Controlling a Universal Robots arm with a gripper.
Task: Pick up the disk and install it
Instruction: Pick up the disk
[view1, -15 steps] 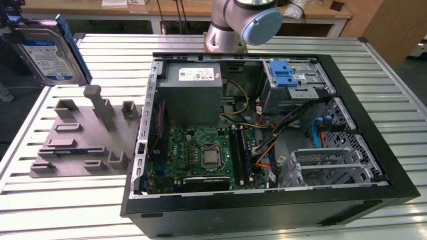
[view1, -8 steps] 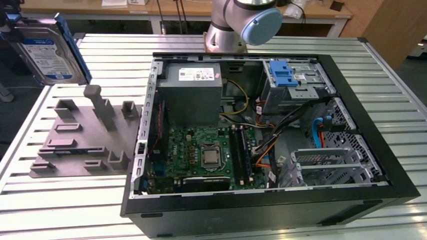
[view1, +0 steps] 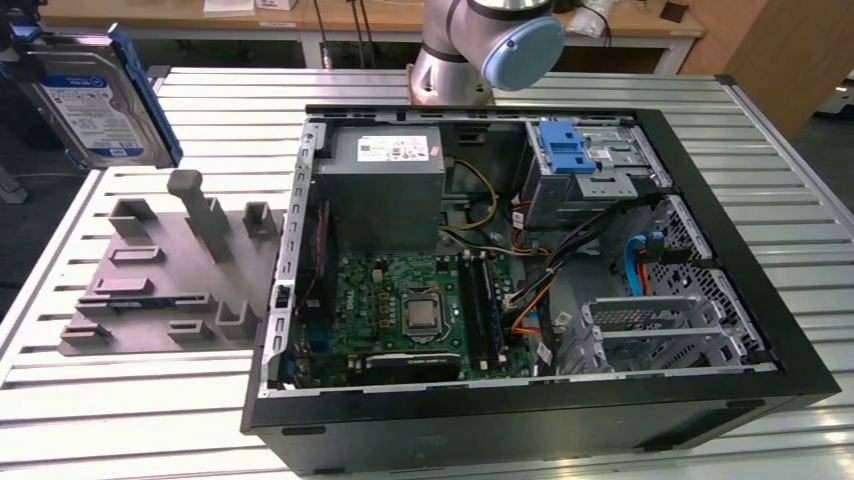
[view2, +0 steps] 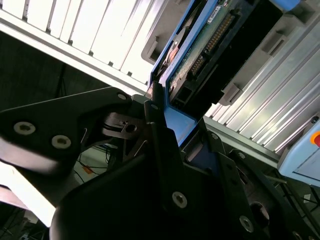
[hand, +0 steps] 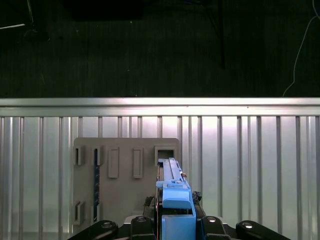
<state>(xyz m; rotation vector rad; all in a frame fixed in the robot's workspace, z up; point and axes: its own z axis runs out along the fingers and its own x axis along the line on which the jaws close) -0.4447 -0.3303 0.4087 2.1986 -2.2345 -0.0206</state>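
Disk: held in the air at the exterior view's far left, standing on edge with its label toward that camera, well apart from the open case.
Fingers: mine, clamped on the disk's blue bracket, one on each side of it in both wrist views.
Holder: grey slotted plate lying on the table; in the first wrist view I see it past the disk's edge.
Computer case: black, lying open on the table, just beside the holder on the exterior view's right.
Inside the case: green motherboard, grey box behind it, and a metal cage with a blue latch in the far corner.
Arm base: stands behind the case.
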